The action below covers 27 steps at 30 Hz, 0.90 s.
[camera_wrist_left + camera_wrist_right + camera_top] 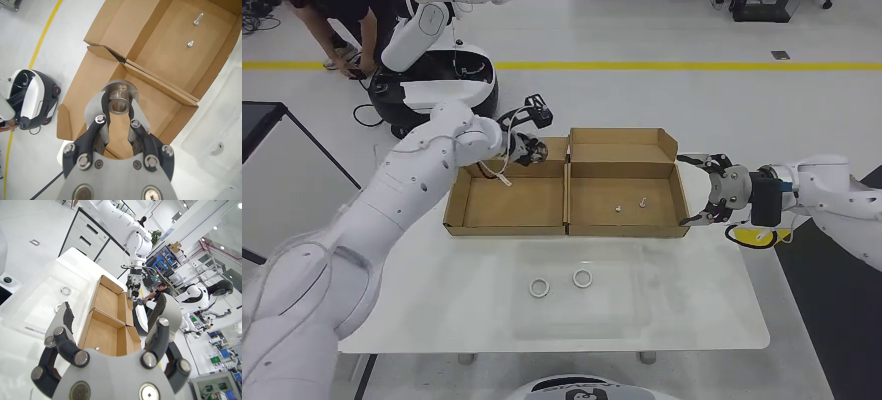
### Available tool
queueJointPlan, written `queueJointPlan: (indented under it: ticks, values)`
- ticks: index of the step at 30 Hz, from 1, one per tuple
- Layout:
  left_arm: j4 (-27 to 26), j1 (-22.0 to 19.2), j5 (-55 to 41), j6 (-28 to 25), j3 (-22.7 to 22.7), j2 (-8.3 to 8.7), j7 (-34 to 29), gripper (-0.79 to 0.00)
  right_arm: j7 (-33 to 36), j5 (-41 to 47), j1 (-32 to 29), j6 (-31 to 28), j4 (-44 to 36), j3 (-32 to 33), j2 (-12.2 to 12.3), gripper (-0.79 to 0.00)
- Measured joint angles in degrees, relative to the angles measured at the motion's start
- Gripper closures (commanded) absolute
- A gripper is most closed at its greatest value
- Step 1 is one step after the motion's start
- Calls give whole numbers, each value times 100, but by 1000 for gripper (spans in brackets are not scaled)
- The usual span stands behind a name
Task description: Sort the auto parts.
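My left gripper (pixel 119 109) is shut on a metal flanged bushing (pixel 121 94), held above the far end of the left cardboard box (pixel 504 203). The top view has this gripper (pixel 530 150) at that box's far right corner. The right cardboard box (pixel 627 190) holds two bolts (pixel 629 205), which also lie in the box in the left wrist view (pixel 194 30). My right gripper (pixel 697 188) hangs open just off the right box's right wall, holding nothing. Two metal rings (pixel 561 283) lie in the clear tray (pixel 582 325) in front of the boxes.
The white table (pixel 722 300) has bare surface to the right of and in front of the tray. Another robot's base (pixel 437 95) stands on the floor behind the left box. A light grey drawer cabinet is at the far left.
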Motion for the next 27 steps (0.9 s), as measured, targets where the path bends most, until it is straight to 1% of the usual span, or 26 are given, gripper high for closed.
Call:
queueJointPlan:
  ticks: [5, 11, 15, 20, 27]
  values:
    - [586, 40, -37, -38, 232, -267, 33, 0, 0, 0, 0, 0, 0, 0, 0, -785]
    - [1201, 34, 37, -262, 463, -556, -47, 0, 0, 0, 0, 0, 0, 0, 0, -785]
    - [1502, 46, 55, -385, 558, -728, 7, 0, 0, 0, 0, 0, 0, 0, 0, -785]
    - [1865, 100, 97, -352, 646, -938, 105, 0, 0, 0, 0, 0, 0, 0, 0, -785]
    - [2290, 167, 141, -406, 726, -1175, 129, 0, 0, 0, 0, 0, 0, 0, 0, -785]
